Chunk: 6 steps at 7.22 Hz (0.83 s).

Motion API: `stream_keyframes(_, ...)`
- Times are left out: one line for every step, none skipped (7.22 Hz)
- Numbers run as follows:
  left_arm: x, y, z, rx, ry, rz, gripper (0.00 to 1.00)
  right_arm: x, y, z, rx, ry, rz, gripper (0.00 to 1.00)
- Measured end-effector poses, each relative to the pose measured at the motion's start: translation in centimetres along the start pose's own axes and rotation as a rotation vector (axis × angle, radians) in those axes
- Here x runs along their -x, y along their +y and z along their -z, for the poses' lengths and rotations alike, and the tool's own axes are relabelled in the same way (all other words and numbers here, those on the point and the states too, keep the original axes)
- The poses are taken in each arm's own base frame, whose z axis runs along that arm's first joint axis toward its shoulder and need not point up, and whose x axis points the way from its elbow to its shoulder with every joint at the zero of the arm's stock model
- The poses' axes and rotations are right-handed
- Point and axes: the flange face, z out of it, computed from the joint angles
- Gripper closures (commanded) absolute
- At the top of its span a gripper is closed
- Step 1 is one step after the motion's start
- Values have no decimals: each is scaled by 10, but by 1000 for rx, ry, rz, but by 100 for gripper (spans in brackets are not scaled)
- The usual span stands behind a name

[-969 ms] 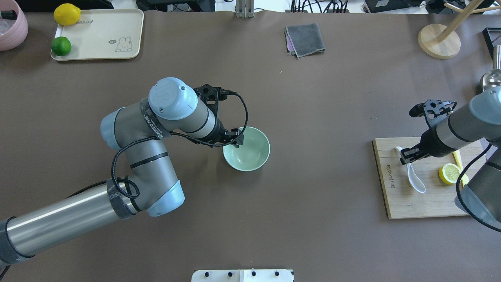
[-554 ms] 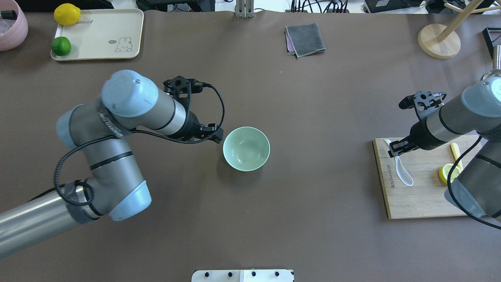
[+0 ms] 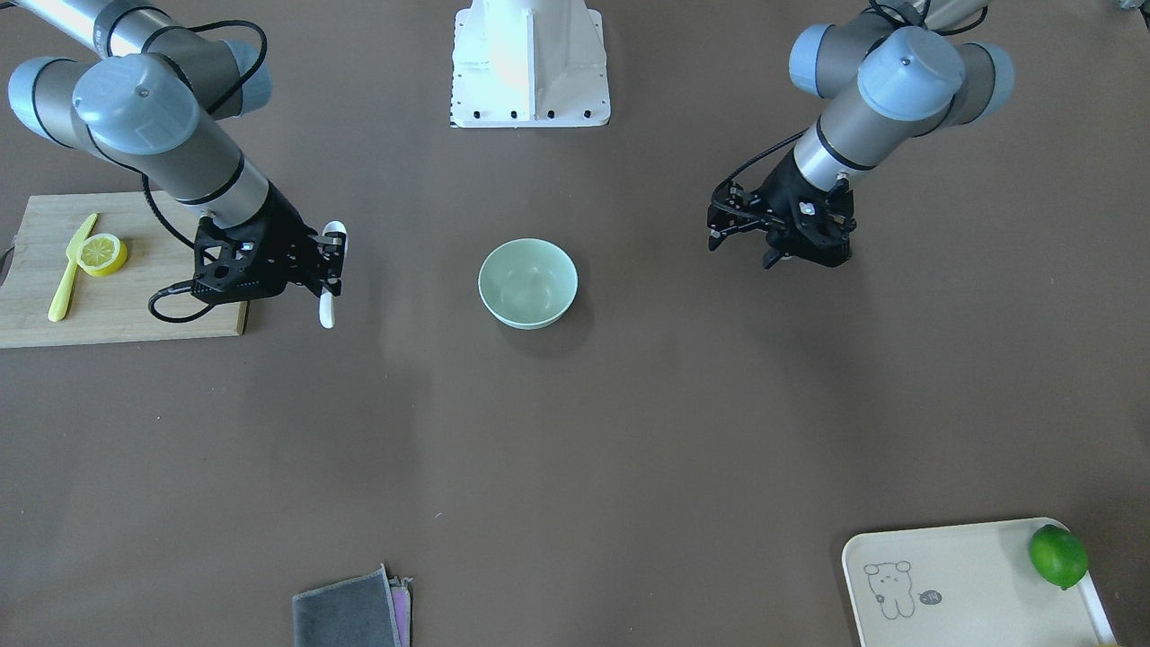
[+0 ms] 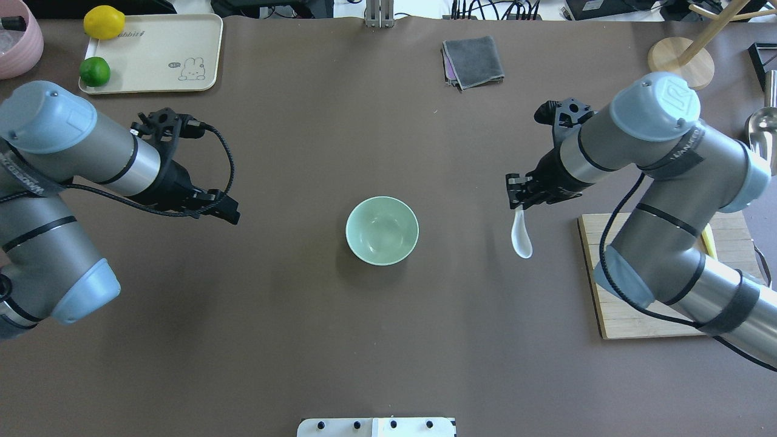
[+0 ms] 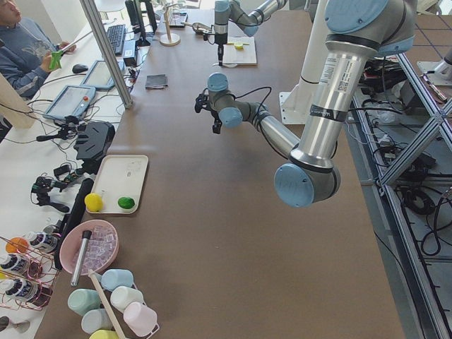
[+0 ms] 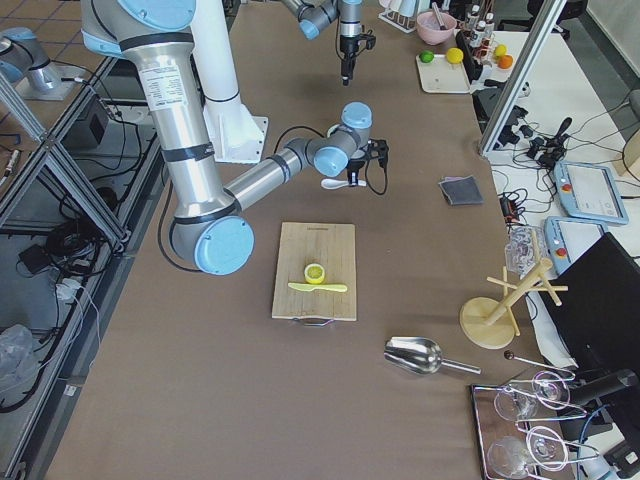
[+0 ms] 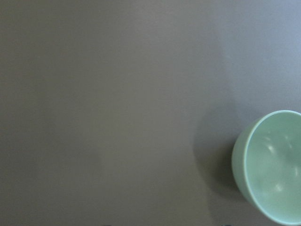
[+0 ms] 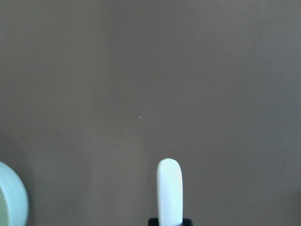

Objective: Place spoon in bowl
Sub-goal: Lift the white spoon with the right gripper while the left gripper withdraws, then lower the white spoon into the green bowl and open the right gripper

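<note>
Spoon (image 4: 521, 237) held by handle in right tool (image 4: 517, 201), apart from bowl (image 4: 382, 230).

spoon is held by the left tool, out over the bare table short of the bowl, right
Not the left: the right tool holds the spoon, as the overhead exterior view shows. It is over the bare table, short of the bowl.

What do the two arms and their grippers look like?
Both are silver-grey tubes with pale blue joint caps. The left arm and the right arm each carry a looping black cable and a dark band with white lettering. The left gripper and the right gripper are black.
</note>
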Motion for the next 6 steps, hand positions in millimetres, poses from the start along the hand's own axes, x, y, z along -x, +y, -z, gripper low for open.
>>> stream_keyframes(29, 3, 6, 2, -21, -2, 5, 41, 4, -5, -15, -10, -88, 100)
stream_keyframes(49, 7, 10, 1, -36, -7, 4, 78, 5, -9, -21, -10, -183, 100)
stream_keyframes(60, 10, 11, 0, -41, -11, 3, 112, 1, -15, -27, -10, -297, 100)
stream_keyframes(63, 12, 12, -1, -42, -9, 3, 140, -2, -22, -38, -11, -389, 100)
stream_keyframes(65, 13, 12, -1, -43, -4, 3, 162, -1, -29, -63, -10, -455, 100)
stream_keyframes(66, 13, 11, 0, -44, 2, 3, 173, 4, -36, -101, -6, -499, 22)
